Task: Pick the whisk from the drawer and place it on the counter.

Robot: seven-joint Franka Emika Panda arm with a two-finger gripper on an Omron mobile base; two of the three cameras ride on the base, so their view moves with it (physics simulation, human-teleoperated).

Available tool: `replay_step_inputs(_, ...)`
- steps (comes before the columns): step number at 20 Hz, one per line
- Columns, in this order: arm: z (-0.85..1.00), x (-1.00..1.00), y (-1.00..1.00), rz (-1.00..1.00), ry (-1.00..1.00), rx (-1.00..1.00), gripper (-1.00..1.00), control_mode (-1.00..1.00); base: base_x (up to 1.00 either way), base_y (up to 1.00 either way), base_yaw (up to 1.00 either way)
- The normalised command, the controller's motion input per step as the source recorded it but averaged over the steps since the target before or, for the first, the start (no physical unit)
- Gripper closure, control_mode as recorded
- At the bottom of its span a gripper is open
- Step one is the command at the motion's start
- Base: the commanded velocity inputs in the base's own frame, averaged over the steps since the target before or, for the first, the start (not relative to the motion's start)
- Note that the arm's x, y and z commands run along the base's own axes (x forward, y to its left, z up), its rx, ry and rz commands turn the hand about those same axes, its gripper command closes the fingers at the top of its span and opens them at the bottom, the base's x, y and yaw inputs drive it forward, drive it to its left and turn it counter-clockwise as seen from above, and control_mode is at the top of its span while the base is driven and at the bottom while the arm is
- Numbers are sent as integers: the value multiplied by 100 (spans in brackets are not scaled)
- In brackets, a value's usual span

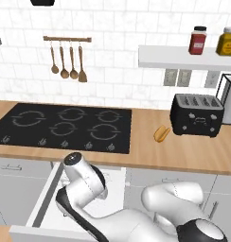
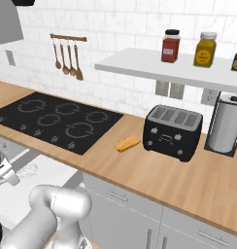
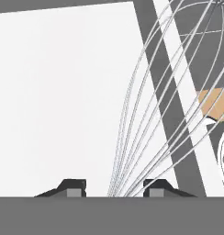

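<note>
Between my gripper's (image 3: 112,188) two dark, spread fingertips I see the slim silver wire whisk (image 3: 150,124), its loops fanning straight away from them over the white-floored open drawer (image 3: 58,92), apparently not yet clamped.

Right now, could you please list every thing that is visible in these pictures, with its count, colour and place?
whisk: one, silver-grey wires, head fanning up from between the fingertips, over the drawer
drawer: one, white inside, pulled open below the counter
counter: one, light-brown wood
cooktop: one, black, five rings, set in the counter
toaster: one, black, on the counter
bread roll: one, orange-brown, lying left of the toaster
utensils: four, brown, hanging on a wall rail
shelf: one, white, on the wall
jars: red, yellow, and a brown one at the picture edge, on the shelf
paper towel roll: one, grey, right of the toaster
arm: white, reaching down into the drawer
gripper: dark tips, either side of the wires' base
</note>
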Motion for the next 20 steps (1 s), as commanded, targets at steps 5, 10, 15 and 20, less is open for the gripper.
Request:
replay_step_inputs(5,100,2,-94,-7,-32,0,100,-100,0,0,0)
replay_step_inputs(10,77,15,-100,-10,-9,0,100,-100,0,0,0)
replay_step_inputs(15,29,47,-97,-14,5,3,100,-100,0,0,0)
replay_step_inputs(20,0,68,-95,-17,12,0,100,-100,0,0,0)
